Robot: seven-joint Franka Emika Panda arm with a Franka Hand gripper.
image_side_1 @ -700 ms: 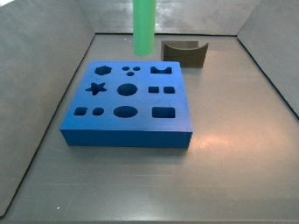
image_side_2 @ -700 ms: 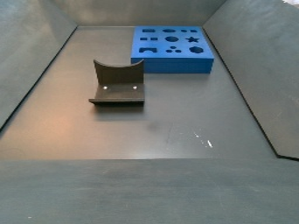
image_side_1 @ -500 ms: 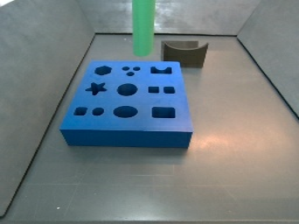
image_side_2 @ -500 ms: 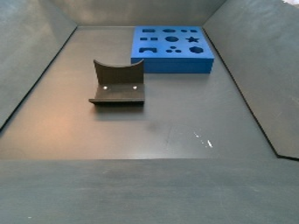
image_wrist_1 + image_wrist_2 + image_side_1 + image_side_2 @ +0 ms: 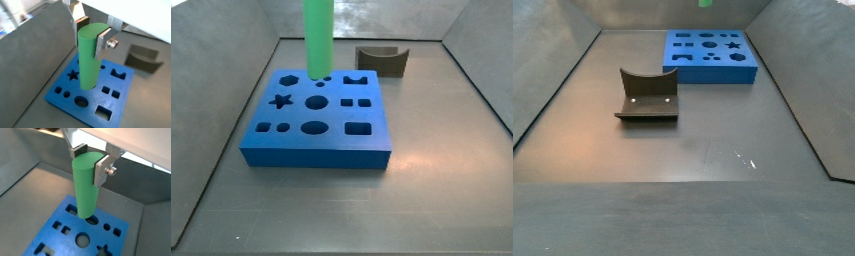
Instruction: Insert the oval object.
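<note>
The oval object, a long bright green rod [image 5: 89, 57], hangs upright in my gripper [image 5: 91, 31], which is shut on its upper end; both wrist views show this [image 5: 87, 183]. In a side view the rod [image 5: 318, 38] hangs over the back middle part of the blue block [image 5: 318, 120], its lower end just above the holes there. The gripper itself is above the frame in both side views. In a side view only a green tip [image 5: 706, 3] shows at the top edge above the block [image 5: 711, 55]. The block's top has several holes of different shapes.
A dark grey curved block [image 5: 382, 60] stands on the floor behind the blue block; it also shows in a side view [image 5: 647, 96] and a wrist view [image 5: 143, 56]. Grey walls enclose the floor on all sides.
The green rod has moved slightly sideways and down, above the back of the blue block. The blue block and grey block have not moved.
</note>
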